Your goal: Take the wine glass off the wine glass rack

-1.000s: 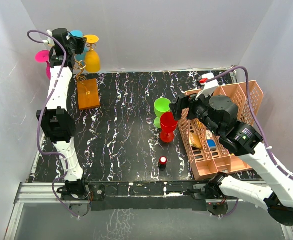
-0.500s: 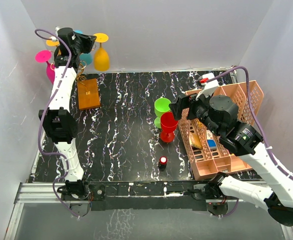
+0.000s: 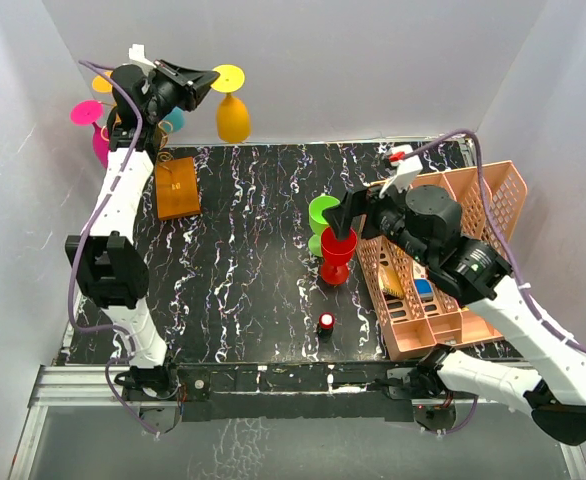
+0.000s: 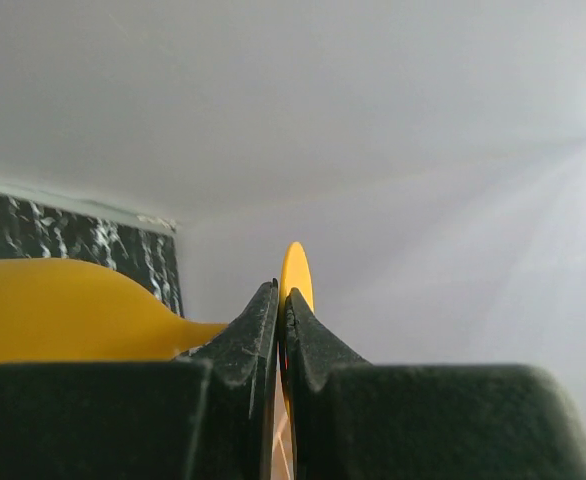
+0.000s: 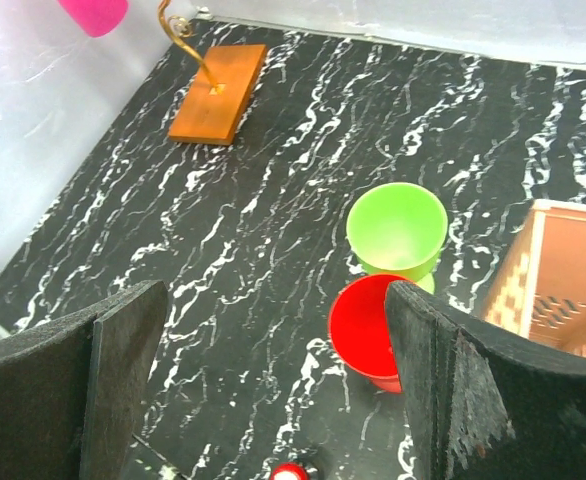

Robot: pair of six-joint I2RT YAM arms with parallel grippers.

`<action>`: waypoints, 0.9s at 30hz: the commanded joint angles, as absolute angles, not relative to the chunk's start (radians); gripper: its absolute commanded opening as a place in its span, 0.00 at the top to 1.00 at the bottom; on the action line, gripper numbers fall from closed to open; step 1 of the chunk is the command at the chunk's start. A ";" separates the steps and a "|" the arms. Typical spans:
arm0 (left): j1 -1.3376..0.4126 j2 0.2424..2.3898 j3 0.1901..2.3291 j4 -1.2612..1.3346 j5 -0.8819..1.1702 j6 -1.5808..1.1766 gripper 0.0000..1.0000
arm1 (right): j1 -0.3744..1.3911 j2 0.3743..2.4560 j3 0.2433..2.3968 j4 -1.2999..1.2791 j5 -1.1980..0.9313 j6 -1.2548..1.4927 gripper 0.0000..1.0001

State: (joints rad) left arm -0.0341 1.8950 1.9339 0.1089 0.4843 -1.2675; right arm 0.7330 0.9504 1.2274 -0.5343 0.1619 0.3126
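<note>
Black, glossy table top (image 3: pixel 243 260) veined in white.

Item 1, nearest the arm bases: one small black cylinder with a red cap (image 3: pixel 326 322), standing alone.

Items 2 and 3, mid-table: two smooth plastic goblets, upright and open-mouthed. The red goblet (image 5: pixel 373 335) stands just in front of the green goblet (image 5: pixel 397 228), rims close together.

Item 4: right gripper (image 5: pixel 273 310), its two dark, rough-faced pads spread wide apart and holding nothing. It hangs over the two goblets.

Item 5, right side: one salmon-pink basket (image 3: pixel 493 190) of moulded lattice, rectangular and divided into compartments. Small items lie in the near compartments, too small to identify.

Item 6, far left: one wine glass rack (image 3: pixel 177 186), a flat orange-brown rectangular block with thin gold wire rising from it in curls. A small mark on the block's top is too small to read. Hanging foot-up among the wires are one pink glass (image 3: pixel 97 143) and one teal glass (image 3: pixel 173 119). An orange disc behind the arm is partly hidden.

Item 7, farthest: one yellow wine glass (image 3: pixel 233 118), smooth plastic, bowl down and round foot up. It is in the air against the white back wall (image 3: pixel 373 60), to the right of the rack and apart from its wires. The left gripper (image 4: pixel 281 300) is clamped together on the edge of its foot.
</note>
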 commanded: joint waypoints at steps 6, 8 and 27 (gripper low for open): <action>-0.051 1.590 1.623 0.575 0.753 -1.473 1.00 | 0.738 1.140 1.282 -0.339 -0.034 0.530 0.01; -0.053 1.569 1.590 0.618 0.769 -1.524 1.00 | 0.737 1.192 1.314 -0.320 -0.057 0.565 0.01; -0.163 1.322 1.189 1.168 0.643 -1.896 1.00 | 0.383 1.455 1.321 0.407 -0.898 1.000 0.08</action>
State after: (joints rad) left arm -0.1127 1.3563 1.2438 0.9062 0.6846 -1.7859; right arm 0.3691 1.4094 1.2858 0.1238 -0.6384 0.8467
